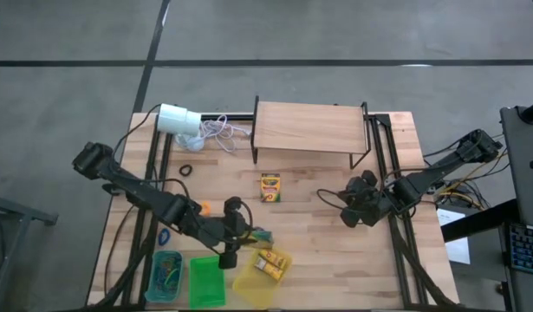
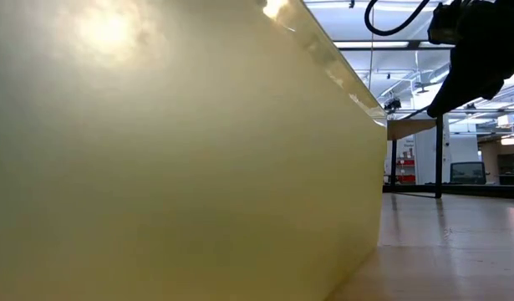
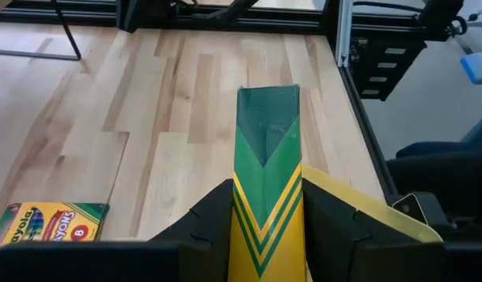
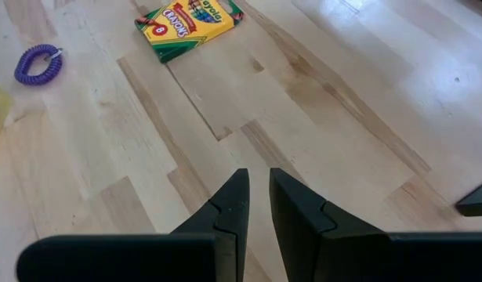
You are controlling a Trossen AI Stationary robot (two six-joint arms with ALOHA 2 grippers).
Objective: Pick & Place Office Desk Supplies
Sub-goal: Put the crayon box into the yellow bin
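Note:
My left gripper hangs over the table's near middle, shut on a yellow-and-green crayon box, just beyond the yellow bin. That bin holds two more crayon boxes. Another crayon box lies flat at mid-table, also seen in the right wrist view. A purple coiled loop lies near it. My right gripper hovers at the right, fingers nearly together with nothing between them. My left gripper pinches the crayon box between its two fingers, one on each broad face, with a narrow chevron side facing the camera. The fingers slant down from the table's left and lie along the box. The box juts out past the fingertips, its free end clear of the table.
A green bin and a teal bin with loops stand left of the yellow bin, whose wall fills the low view. A wooden shelf and a white cylinder with cord stand at the far edge. A black loop lies left.

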